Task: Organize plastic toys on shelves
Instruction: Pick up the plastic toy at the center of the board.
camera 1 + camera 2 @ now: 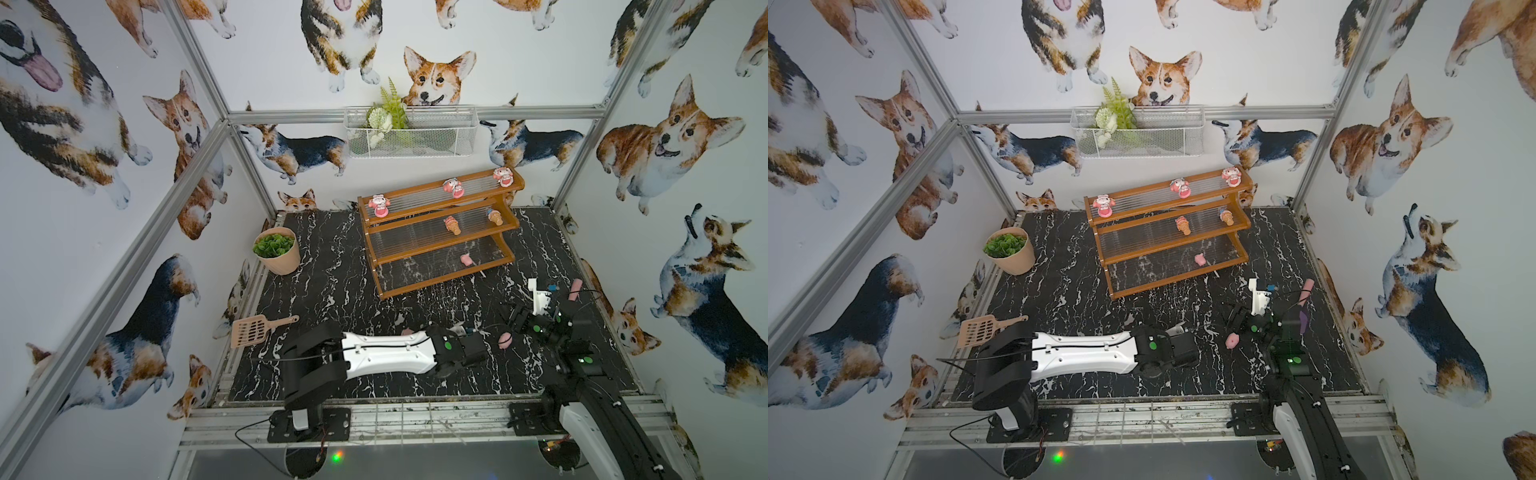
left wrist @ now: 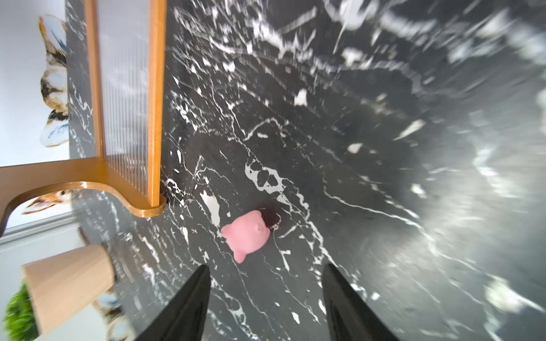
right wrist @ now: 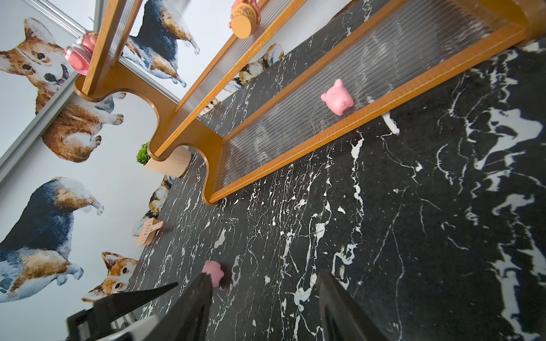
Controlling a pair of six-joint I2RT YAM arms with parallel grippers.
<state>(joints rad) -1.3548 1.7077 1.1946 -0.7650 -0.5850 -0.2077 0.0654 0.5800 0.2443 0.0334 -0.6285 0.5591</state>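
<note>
The shelves (image 1: 436, 245) stand at the back of the black marble table. Three dolls (image 1: 453, 187) are on the top tier, two ice-cream cones (image 1: 452, 225) on the middle tier and one pink pig (image 1: 466, 259) on the bottom tier. A second pig (image 2: 246, 234) lies on the table just beyond my left gripper (image 2: 266, 270), which is open and empty. A third pig (image 1: 505, 340) lies on the table between the arms. In the right wrist view the second pig (image 3: 214, 271) shows beside one finger of my open, empty right gripper (image 3: 264, 276).
A beige slotted scoop (image 1: 253, 330) lies at the front left and a potted plant (image 1: 277, 249) stands at the left. A purple scoop with a pink handle (image 1: 1304, 320) lies at the right edge. A white wire basket (image 1: 411, 131) hangs on the back wall.
</note>
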